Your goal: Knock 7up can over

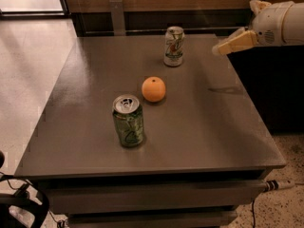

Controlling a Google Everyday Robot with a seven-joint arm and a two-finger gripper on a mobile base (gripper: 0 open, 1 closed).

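The 7up can (pixel 174 46), pale white-silver with green lettering and a silver top, stands upright near the far edge of the grey table (pixel 95 108). My gripper (pixel 219 49) comes in from the upper right, held above the table's far right part. Its pale fingers point left toward the can and stay apart from it by about a can's height.
A darker green can (pixel 128 121) stands upright nearer the front, left of centre. An orange (pixel 154 89) lies between the two cans. A wooden wall and dark ledge run behind the table. A light tiled floor lies to the left.
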